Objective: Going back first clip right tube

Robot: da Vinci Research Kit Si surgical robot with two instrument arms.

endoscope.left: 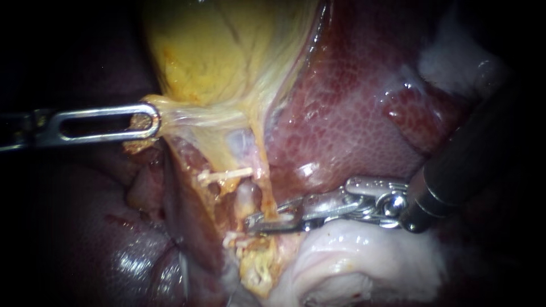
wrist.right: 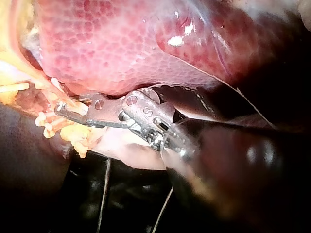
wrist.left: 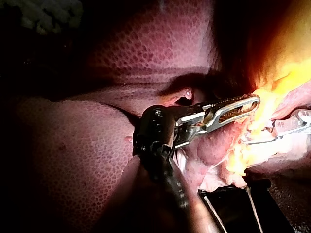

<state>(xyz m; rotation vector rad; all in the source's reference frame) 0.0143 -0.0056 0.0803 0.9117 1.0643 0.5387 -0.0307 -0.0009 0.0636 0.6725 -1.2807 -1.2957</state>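
Two white clips lie along the pale tube point(endoscope.left: 246, 196) near centre: the upper clip point(endoscope.left: 224, 175) at its 12 o'clock end, the lower clip point(endoscope.left: 238, 240) at its 6 o'clock end. My right instrument point(endoscope.left: 254, 223), entering from 4 o'clock, has its jaws closed across the right tube, pressing a clip on it. My left instrument point(endoscope.left: 151, 120), entering from 9 o'clock, grips the edge of the gallbladder point(endoscope.left: 216, 51), drawn taut. The liver point(endoscope.left: 341, 113) lies at 2 o'clock.

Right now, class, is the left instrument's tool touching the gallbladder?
Touching. The endoscope view shows the left instrument's tool shut on the stretched lower edge of the gallbladder.
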